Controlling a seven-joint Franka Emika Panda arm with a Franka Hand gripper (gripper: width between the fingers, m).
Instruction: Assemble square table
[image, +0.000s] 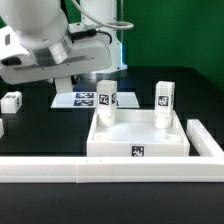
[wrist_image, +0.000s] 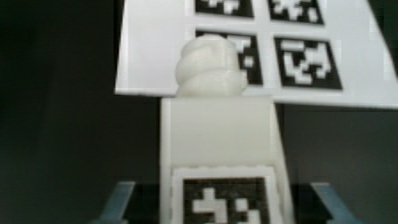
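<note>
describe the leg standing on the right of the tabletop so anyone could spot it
Find the white square tabletop in the middle of the black table. Two legs stand upright at its far corners, and this leg is the one toward the exterior view's right. Unlike the other leg, it has no marker board next to it.

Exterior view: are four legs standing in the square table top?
No: only a first leg and a second leg stand upright in the table top.
</note>
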